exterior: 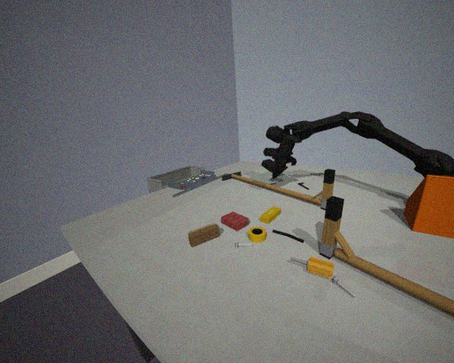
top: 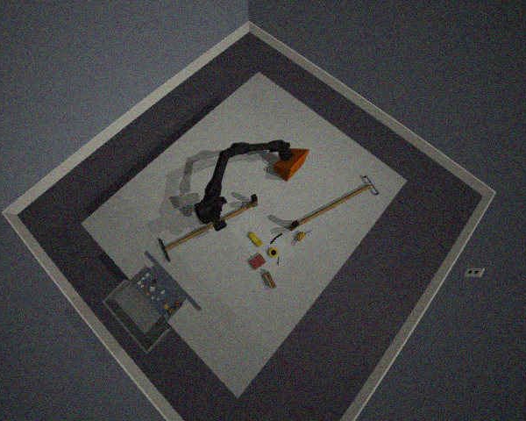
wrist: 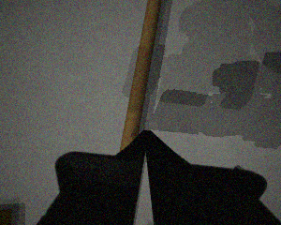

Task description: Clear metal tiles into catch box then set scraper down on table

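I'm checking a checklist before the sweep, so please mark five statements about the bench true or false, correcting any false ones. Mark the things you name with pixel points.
1. The steel bench plate (top: 167, 275) (exterior: 188, 188) has no tiles on it. False: several small tiles (top: 152, 288) (exterior: 194, 178) are scattered there.
2. The red block (top: 256, 260) (exterior: 234, 220) lies flat on the table (top: 236, 339) (exterior: 141, 273). True.
3. The pincer (top: 210, 213) (exterior: 274, 176) (wrist: 146, 134) is wide open. False: it is shut, its tips together.
4. The ring-shaped yellow item (top: 273, 256) (exterior: 256, 237) has a dark centre. True.
5. The orange block (top: 290, 167) (exterior: 440, 206) stands on the steel plate. False: it stands on the table.
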You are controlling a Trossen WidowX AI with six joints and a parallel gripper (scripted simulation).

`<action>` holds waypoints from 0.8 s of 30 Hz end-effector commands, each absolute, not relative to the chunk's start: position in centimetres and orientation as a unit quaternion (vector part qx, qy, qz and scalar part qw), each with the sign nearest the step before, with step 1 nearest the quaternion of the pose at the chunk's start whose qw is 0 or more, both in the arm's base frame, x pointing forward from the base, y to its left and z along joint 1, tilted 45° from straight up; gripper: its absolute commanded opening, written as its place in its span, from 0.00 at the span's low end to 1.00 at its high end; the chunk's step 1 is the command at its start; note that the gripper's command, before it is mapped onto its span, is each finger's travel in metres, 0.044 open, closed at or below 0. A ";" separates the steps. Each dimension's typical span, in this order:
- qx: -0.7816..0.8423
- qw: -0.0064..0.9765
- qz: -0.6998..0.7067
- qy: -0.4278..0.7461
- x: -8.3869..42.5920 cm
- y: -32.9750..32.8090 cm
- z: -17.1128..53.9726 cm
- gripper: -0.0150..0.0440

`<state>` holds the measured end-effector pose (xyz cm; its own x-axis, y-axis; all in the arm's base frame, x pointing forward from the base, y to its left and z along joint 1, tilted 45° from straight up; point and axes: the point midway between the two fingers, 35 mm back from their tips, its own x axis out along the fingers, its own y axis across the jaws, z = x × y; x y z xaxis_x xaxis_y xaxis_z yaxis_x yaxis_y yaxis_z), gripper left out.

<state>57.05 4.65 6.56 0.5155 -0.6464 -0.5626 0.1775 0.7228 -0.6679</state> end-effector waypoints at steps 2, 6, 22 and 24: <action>-0.275 0.828 -0.251 0.420 56.8 6.1 8.1 0.25; -0.276 0.827 -0.251 0.420 56.4 7.1 9.2 0.25; -0.280 0.803 -0.246 0.465 53.5 7.6 11.0 0.25; -0.281 0.796 -0.245 0.476 52.8 7.4 11.3 0.25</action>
<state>53.63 7.17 10.28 0.4381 -0.6645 -0.6054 0.1290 0.7130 -0.6892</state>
